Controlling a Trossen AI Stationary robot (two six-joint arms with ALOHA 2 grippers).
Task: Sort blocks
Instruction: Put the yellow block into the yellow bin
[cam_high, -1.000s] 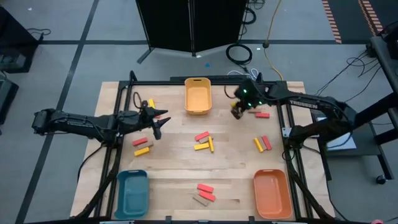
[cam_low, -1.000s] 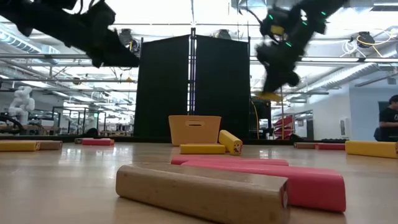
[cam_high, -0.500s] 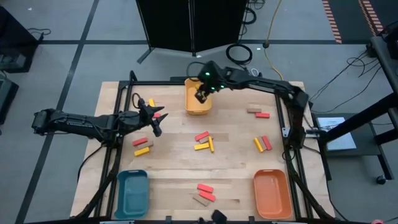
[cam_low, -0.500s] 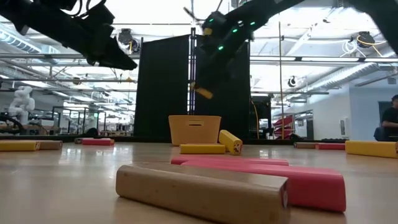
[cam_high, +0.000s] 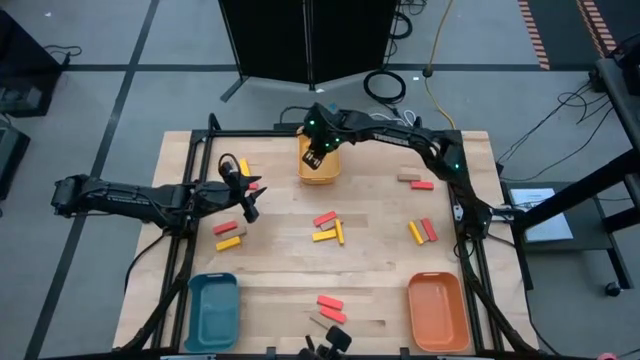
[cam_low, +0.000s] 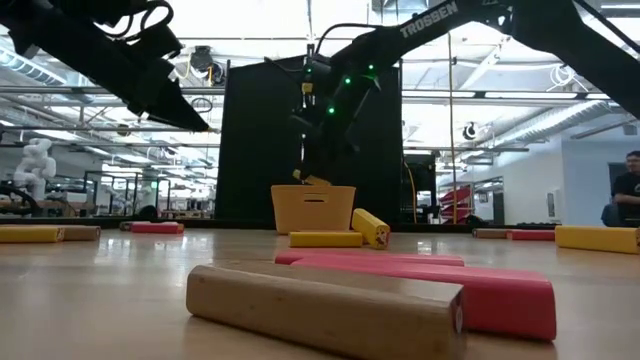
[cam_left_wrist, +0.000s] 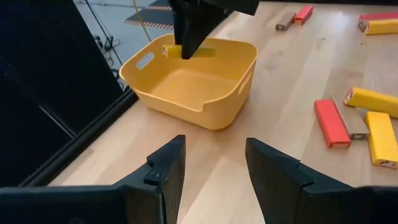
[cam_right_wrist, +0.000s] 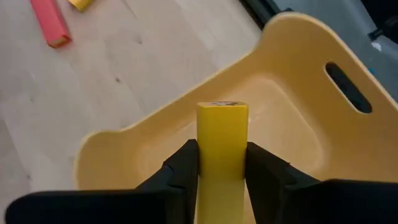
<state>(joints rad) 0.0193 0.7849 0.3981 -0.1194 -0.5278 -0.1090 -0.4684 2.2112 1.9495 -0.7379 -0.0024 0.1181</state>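
A: Pincer status? Right pincer (cam_right_wrist: 222, 163) is clamped on a yellow block (cam_right_wrist: 222, 134), poised over the yellow tray (cam_high: 319, 176) at the far edge of the surface (cam_high: 380, 270).

B: Confirmed, block sits between both fingers, above the tray interior, not touching it. Left pincer (cam_left_wrist: 214, 165)?

A: Fingers parted, nothing in it, hovering at the left side of the surface, facing the tray.

B: Other blocks?

A: Nearest the low camera: tan block (cam_low: 325, 310) in front of a red one (cam_low: 480, 290). Mid-surface: red and yellow cluster (cam_high: 328, 228). More red and yellow ones lie near each arm.

B: Teal tray (cam_high: 214, 310) and orange tray (cam_high: 437, 310) on the near corners.
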